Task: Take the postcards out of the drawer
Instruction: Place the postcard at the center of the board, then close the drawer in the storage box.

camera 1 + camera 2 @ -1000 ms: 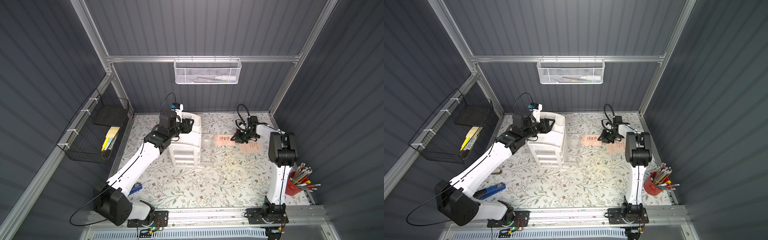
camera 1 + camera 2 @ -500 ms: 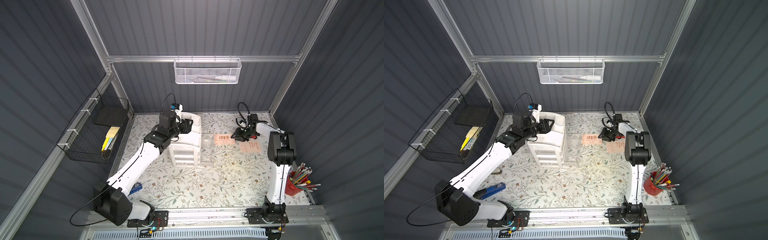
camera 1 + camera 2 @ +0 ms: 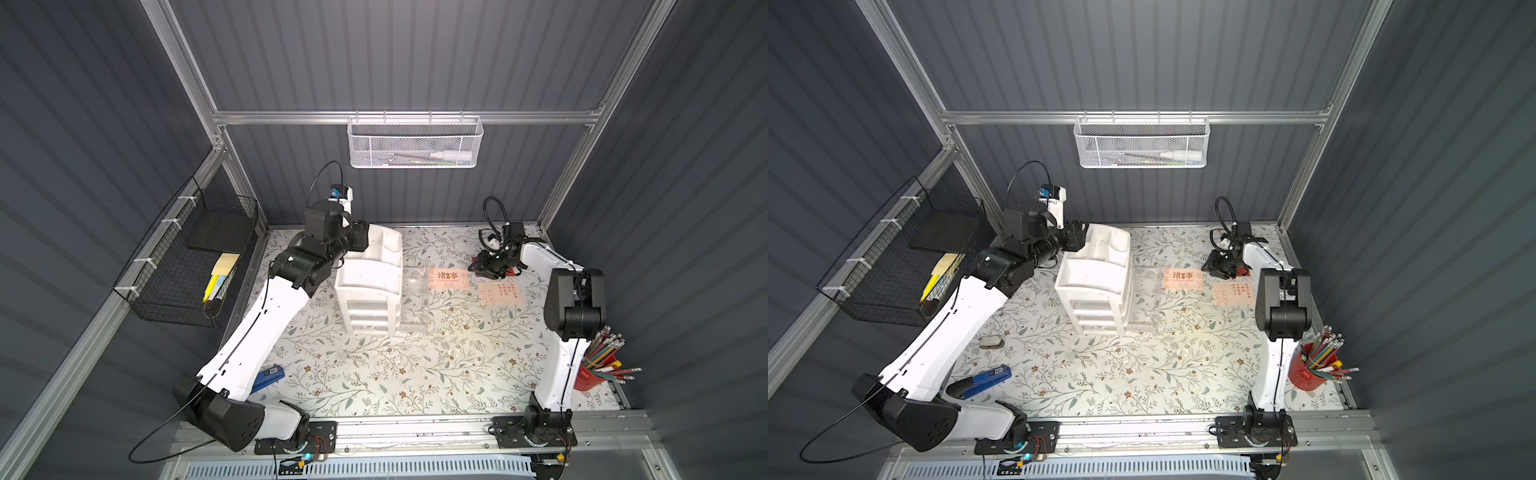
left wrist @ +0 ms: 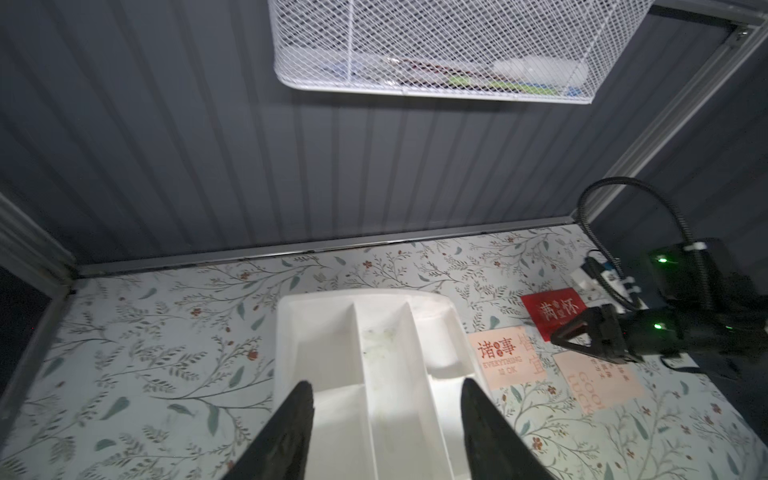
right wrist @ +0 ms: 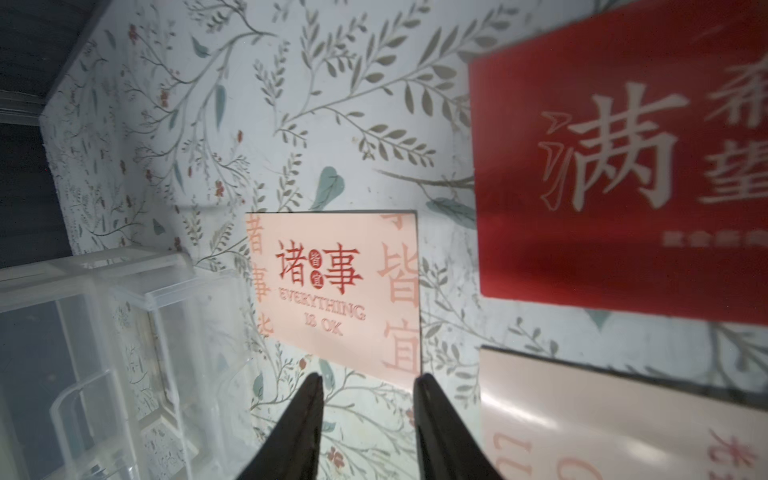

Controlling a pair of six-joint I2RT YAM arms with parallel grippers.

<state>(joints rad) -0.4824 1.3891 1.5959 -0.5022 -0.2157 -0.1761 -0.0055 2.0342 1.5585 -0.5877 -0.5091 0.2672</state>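
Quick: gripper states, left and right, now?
Left gripper: open, empty, over the white organizer.
Right gripper: open, empty, by the Everything Is OK postcard.

Red postcard [image 5: 615, 249] looks like smooth card with a bit of sheen, same for the peach postcard [image 5: 332, 286]. Drawer [image 5: 104, 332] is clear glossy plastic, drawer unit [image 3: 365, 278] matt white plastic.

The floral tabletop [image 3: 374, 374] carried a white drawer organizer [image 3: 368, 286], a blue stapler [image 3: 269, 376] and a red pencil cup [image 3: 586, 377]. Flat on it, close together, lay the "Everything is OK" postcard [image 3: 448, 278], the "Good Luck" postcard [image 3: 500, 293] and the red postcard [image 4: 555, 313].
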